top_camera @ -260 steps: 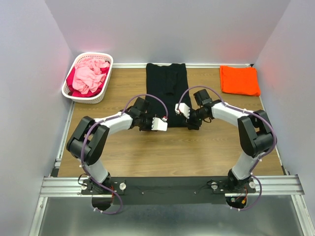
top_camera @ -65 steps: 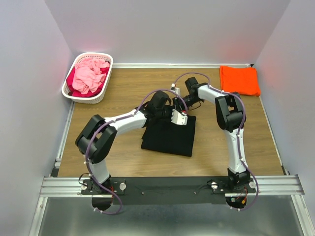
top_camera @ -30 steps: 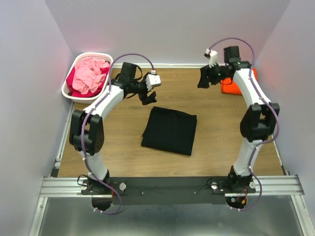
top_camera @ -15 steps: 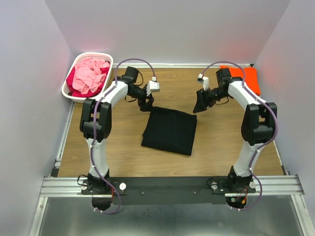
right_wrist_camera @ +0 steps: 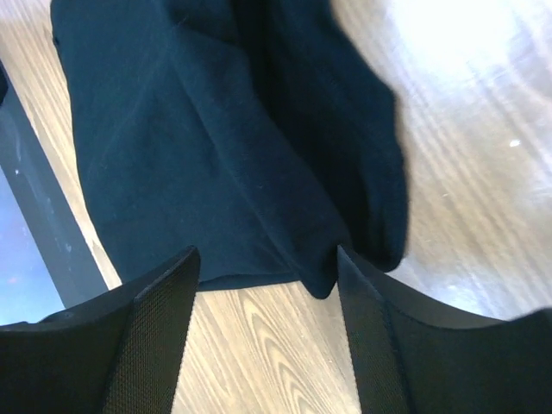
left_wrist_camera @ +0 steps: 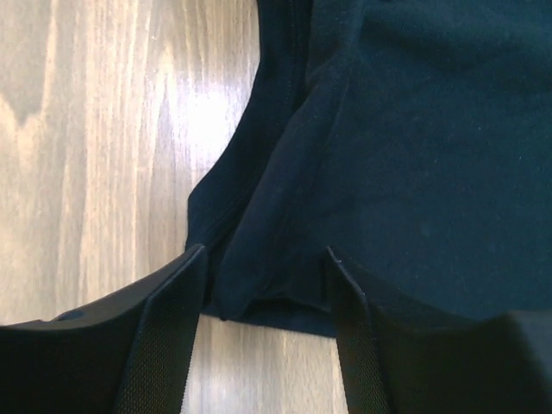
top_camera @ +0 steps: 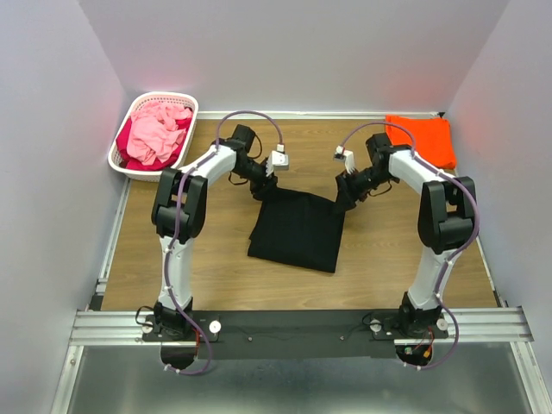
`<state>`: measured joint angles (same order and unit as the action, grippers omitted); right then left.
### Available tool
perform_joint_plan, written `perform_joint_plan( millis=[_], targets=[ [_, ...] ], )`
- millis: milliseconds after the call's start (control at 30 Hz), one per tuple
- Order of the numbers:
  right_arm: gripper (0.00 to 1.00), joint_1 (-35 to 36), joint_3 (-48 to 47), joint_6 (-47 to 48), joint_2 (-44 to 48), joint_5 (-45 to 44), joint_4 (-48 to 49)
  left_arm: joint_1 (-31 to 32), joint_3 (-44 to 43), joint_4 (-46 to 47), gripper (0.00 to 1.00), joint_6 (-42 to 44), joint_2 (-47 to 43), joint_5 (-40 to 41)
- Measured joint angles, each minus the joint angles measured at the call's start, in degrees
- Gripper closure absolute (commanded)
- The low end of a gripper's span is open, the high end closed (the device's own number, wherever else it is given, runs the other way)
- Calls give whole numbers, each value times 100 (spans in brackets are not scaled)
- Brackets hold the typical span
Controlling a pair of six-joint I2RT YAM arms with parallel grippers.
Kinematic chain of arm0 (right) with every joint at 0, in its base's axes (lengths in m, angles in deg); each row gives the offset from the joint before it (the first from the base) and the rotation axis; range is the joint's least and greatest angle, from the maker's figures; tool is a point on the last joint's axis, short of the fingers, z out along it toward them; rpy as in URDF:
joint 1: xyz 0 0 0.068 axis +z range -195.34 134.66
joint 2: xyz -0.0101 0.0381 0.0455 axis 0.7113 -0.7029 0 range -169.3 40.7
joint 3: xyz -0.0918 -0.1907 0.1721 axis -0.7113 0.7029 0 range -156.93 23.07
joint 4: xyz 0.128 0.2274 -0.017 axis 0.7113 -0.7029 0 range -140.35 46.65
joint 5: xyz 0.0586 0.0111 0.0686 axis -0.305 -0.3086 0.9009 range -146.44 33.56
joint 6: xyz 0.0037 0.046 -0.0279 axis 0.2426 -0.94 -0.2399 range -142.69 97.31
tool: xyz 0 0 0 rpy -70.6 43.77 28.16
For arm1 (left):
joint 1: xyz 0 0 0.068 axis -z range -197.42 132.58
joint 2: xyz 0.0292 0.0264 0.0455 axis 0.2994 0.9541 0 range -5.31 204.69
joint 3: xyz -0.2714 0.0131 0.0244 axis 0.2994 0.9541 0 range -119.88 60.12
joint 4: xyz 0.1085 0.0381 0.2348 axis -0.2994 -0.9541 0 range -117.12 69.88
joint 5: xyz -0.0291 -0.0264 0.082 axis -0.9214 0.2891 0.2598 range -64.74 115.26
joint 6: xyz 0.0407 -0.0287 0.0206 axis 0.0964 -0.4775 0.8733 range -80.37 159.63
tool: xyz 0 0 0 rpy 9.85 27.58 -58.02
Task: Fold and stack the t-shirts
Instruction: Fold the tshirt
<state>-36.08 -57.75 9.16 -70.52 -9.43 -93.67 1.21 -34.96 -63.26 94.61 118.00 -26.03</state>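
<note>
One wood-grain table (top_camera: 216,259) bears the black t-shirt (top_camera: 297,228), matte soft cloth folded to a rough rectangle at its middle, and the orange t-shirt (top_camera: 427,138), a smaller folded square at the far right, its near corner hidden by the arm. The left gripper (left_wrist_camera: 263,259) and right gripper (right_wrist_camera: 267,259) each stand spread wide astride a far corner of the black cloth.

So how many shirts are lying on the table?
2: a black shirt folded mid-table, an orange shirt at the far right corner. The basket holds pink clothes, maybe more shirts.
</note>
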Motion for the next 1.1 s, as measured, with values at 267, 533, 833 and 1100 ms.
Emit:
perform_joint_plan(
  millis=[267, 533, 833, 1100],
  targets=[
    [83, 20, 107, 90, -9, -66, 11, 7, -15, -118, 100, -26, 48, 11],
    [99, 31, 107, -37, 487, -592, 11, -175, 48, -568, 100, -55, -212, 256],
    [99, 118, -433, -205, 341, -1257, 22, -208, -118, -581, 100, -501, -321, 468],
    [90, 118, -1414, -485, -874, -1700, 293, -295, -938, -280, 89, -1108, 389, 730]
  ],
)
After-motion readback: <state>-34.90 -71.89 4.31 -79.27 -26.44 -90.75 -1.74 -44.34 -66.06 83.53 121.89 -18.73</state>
